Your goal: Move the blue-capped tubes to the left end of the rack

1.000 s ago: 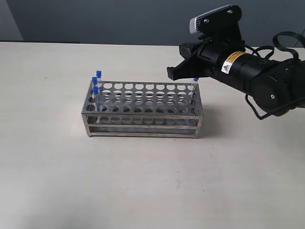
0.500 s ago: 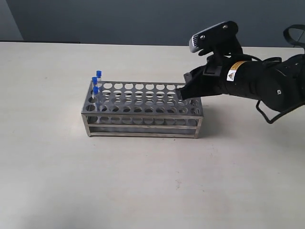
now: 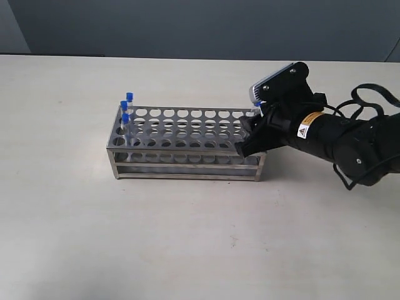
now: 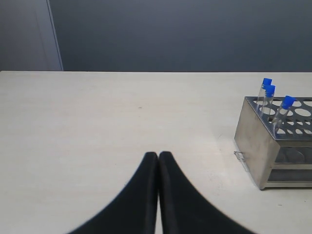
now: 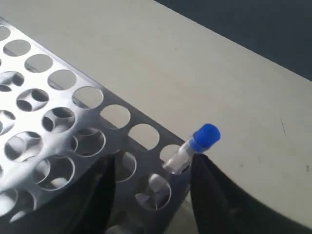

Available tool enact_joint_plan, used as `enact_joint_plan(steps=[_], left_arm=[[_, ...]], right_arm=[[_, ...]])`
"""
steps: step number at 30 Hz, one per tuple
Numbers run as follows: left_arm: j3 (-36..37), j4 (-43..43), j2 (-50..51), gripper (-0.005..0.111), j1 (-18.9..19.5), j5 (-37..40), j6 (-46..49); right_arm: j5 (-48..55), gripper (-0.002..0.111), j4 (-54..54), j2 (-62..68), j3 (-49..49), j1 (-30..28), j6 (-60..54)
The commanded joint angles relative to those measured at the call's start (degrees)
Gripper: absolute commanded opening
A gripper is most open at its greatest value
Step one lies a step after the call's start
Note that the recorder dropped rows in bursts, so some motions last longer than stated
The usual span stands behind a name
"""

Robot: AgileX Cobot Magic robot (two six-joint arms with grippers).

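Note:
The silvery rack (image 3: 187,145) stands mid-table. Three blue-capped tubes (image 3: 127,107) sit in holes at its left end; they show in the left wrist view too (image 4: 267,93). A fourth blue-capped tube (image 5: 194,147) leans in the far corner hole at the right end, its cap (image 3: 257,104) just visible past the arm. My right gripper (image 3: 245,142) is low over that right end, open, its fingers (image 5: 222,200) astride the corner with the tube close beside one of them; nothing is gripped. My left gripper (image 4: 158,158) is shut and empty, well to the left of the rack (image 4: 253,141).
Bare beige table (image 3: 187,250) surrounds the rack on all sides. A dark wall (image 3: 187,25) runs behind the table's far edge. The right arm's black body and cables (image 3: 350,140) lie right of the rack.
The right gripper has come down from above the rack's right end to the corner by the lone tube, and its jaws have gone from shut to open. The tubes have not moved.

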Motion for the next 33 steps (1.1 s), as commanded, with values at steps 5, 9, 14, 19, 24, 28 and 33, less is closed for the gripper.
enact_joint_plan(steps=[5, 9, 14, 19, 24, 28, 33], left_arm=[[-0.2, 0.2, -0.2, 0.001, -0.4, -0.3, 0.0], [-0.2, 0.2, -0.2, 0.001, -0.4, -0.3, 0.0], [-0.2, 0.2, -0.2, 0.001, -0.4, -0.3, 0.0], [-0.2, 0.2, -0.2, 0.001, -0.4, -0.3, 0.0], [-0.2, 0.2, -0.2, 0.001, -0.4, -0.3, 0.0], [-0.2, 0.2, -0.2, 0.001, -0.4, -0.3, 0.0], [-0.2, 0.2, -0.2, 0.001, -0.4, -0.3, 0.0]], right_arm=[[-10.3, 0.020, 1.5, 5.6, 0.3, -0.6, -0.2], [-10.5, 0.021, 2.4, 7.3, 0.3, -0.6, 0.2], [-11.8, 0.029, 5.4, 8.7, 0.3, -0.6, 0.4], [-12.2, 0.029, 6.1, 8.7, 0.3, -0.6, 1.2], [-11.9, 0.029, 9.4, 8.7, 0.3, -0.6, 1.4], [-12.0, 0.029, 12.0, 8.7, -0.1, -0.6, 1.0], [-6.8, 0.029, 10.1, 8.7, -3.6, -0.6, 1.0]])
